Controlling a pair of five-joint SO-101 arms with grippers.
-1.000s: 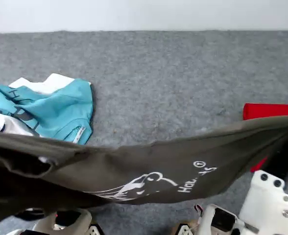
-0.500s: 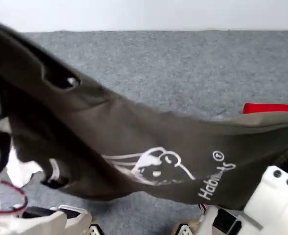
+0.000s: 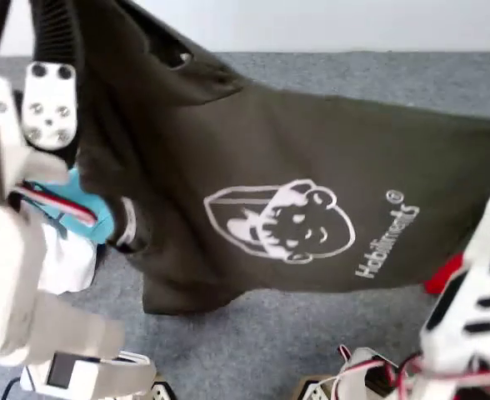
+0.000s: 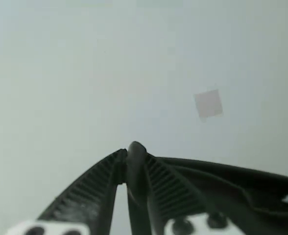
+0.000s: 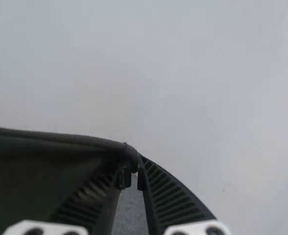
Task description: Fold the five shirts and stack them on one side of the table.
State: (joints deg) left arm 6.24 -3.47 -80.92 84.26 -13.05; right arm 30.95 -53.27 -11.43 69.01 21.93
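A dark olive shirt [image 3: 295, 167] with a white printed figure hangs spread in the air across the high view, held up by both arms. My left gripper [image 4: 134, 161] is shut on an edge of the olive shirt [image 4: 222, 176], pinching the cloth between its ribbed fingers against a pale wall. My right gripper [image 5: 130, 169] is shut on the other edge of the olive shirt [image 5: 41, 166]. A teal shirt [image 3: 91, 212] and a white shirt [image 3: 66, 262] peek out at the left below the raised cloth. A red shirt [image 3: 445, 273] shows at the right.
Grey carpet-like table surface [image 3: 262, 350] lies under the hanging shirt. The white left arm [image 3: 12, 250] rises at the left of the high view, and the white right arm [image 3: 478, 300] stands at the right. A white wall runs behind the table.
Both arms have drawn the olive shirt out in the air, so it now hangs spread with the print facing the high camera, covering the teal and white shirts.
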